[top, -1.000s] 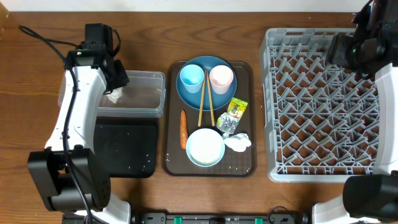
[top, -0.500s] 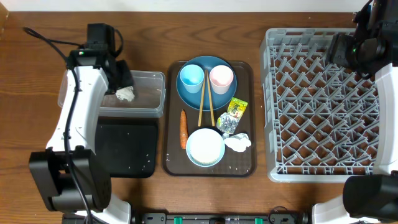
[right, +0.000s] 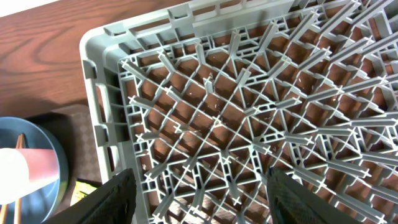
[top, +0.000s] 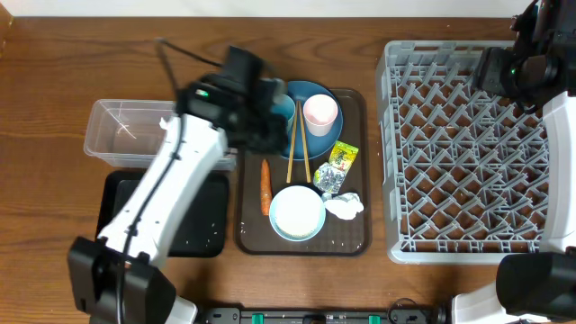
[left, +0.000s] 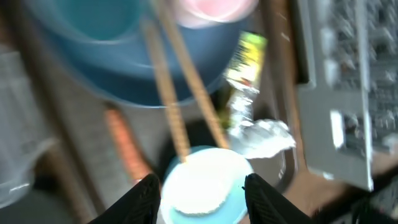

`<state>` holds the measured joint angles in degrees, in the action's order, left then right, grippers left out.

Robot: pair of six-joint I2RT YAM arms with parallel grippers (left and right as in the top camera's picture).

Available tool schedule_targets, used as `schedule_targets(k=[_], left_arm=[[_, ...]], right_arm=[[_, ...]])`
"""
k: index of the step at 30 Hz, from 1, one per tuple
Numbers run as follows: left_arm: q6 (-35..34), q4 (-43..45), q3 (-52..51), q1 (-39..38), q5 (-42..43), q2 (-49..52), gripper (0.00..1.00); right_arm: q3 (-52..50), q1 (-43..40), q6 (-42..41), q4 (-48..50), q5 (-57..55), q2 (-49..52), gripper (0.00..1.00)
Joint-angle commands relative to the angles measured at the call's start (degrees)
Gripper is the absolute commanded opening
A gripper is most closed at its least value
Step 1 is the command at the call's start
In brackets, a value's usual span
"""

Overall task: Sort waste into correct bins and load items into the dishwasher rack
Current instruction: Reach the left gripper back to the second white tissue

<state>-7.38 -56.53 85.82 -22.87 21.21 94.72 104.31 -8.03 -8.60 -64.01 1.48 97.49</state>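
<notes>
The job looked barely begun: the dishwasher rack point(top: 468, 153) was bare, the plate point(top: 322, 142), bowl point(top: 297, 213), carrot point(top: 265, 187), wrapper point(top: 342, 157) and tissue point(top: 344, 206) lay on the brown tray point(top: 346, 236), and the left gripper point(left: 202, 196) and right gripper point(right: 202, 199) both gaped empty, though blur left the tub point(top: 121, 135) contents unclear.

The left arm point(top: 171, 180) is showing a long, smooth white shell through the left-centre of the overhead frame. It is ending in a black, boxy wrist that is blurring near the top centre. A thin black cable point(top: 180, 52) is trailing off it, and a rounded black base point(top: 108, 288) is filling the lower left. The right arm point(top: 562, 153) is wearing the same white shell at the right edge, under a black wrist block carrying a tiny green light. The left gripper point(left: 202, 199) and right gripper point(right: 205, 196) are each showing two matte black fingers along the bottom edge.
</notes>
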Motion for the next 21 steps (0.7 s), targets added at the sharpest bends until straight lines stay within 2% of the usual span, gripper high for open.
schedule_targets(k=[1, 9, 21], left_arm=[[3.26, 1.22, 0.85, -6.32, -3.58, -0.35, 0.47], [16.46, 4.0, -0.22, -18.45, -5.68, 0.79, 0.47], [21.35, 4.98, -0.22, -24.87, -5.4, 8.26, 0.47]], right_arm=[[0.96, -0.2, -0.79, 0.07, 0.07, -0.09, 0.67], [0.96, -0.2, -0.79, -0.04, 0.07, -0.09, 0.67], [0.96, -0.2, -0.81, -0.07, 0.09, -0.09, 0.67]])
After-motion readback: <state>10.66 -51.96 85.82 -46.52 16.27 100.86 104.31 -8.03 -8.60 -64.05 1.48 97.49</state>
